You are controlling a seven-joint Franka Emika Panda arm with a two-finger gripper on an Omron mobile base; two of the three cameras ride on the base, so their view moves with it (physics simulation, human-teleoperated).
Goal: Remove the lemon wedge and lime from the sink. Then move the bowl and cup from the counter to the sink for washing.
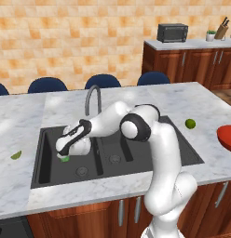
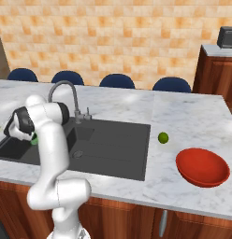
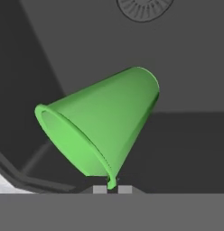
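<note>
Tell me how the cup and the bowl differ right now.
The cup is bright green, small and tapered; the bowl is red, wide and shallow. The cup hangs tilted over the left basin of the sink, its rim pinched in the shut gripper; the bowl sits upright on the counter, free of the arm. Both are open, handleless vessels.

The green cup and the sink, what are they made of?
The cup looks like smooth plastic: an even bright green, a thin rim, a soft sheen. The sink looks like matte dark grey stone or composite, dull with no sparkle. It is all rendered, so that is a guess.
</note>
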